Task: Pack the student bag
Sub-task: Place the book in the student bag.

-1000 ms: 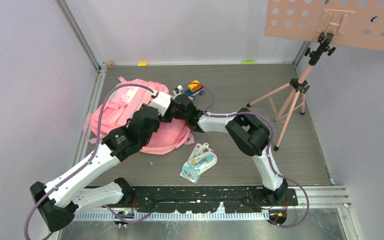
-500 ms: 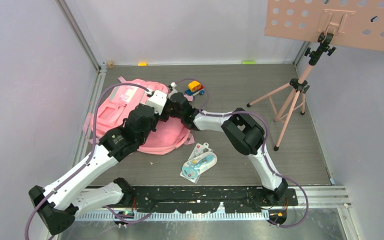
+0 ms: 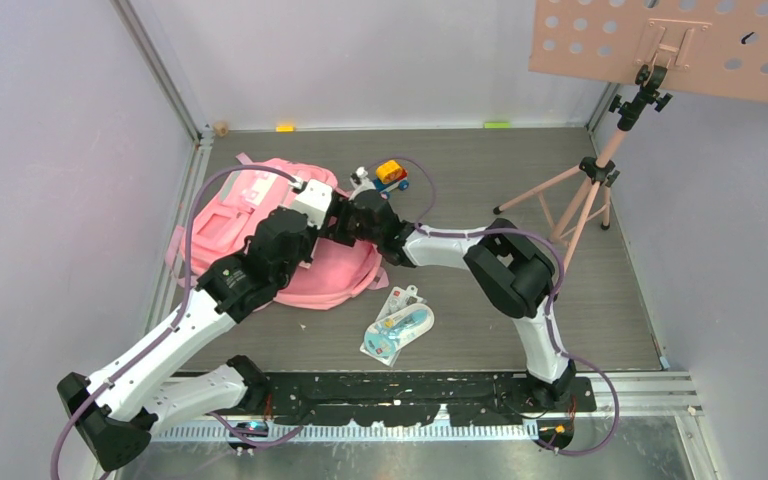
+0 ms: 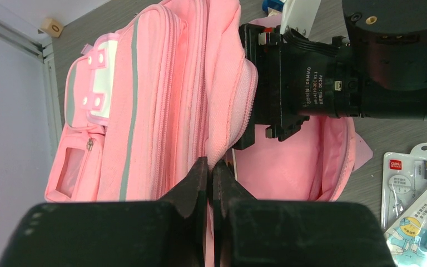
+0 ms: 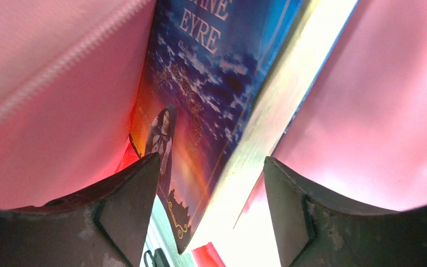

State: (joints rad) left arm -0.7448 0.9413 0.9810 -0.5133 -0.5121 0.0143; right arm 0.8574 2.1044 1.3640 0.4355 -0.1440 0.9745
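The pink student bag (image 3: 228,212) lies on the table at the left, its main opening facing right. My left gripper (image 3: 326,216) is shut on the pink fabric rim of that opening (image 4: 218,150) and holds it up. My right gripper (image 3: 352,226) reaches into the opening; its black wrist block (image 4: 311,78) shows in the left wrist view. Inside the bag, the right gripper (image 5: 211,192) is open. A blue "Jane Eyre" book (image 5: 211,83) stands against the pink lining (image 5: 378,100), its lower corner between the open fingers (image 5: 128,194).
A yellow and blue toy car (image 3: 391,173) sits just beyond the bag. A blister pack with a pale blue item (image 3: 398,325) lies in front of the bag, and also shows in the left wrist view (image 4: 417,194). A pink music stand tripod (image 3: 585,200) stands at the right.
My right arm's elbow shifted left, then swung back right, while its gripper stayed in the bag's opening. My left gripper stayed nearly in place, still holding the rim.
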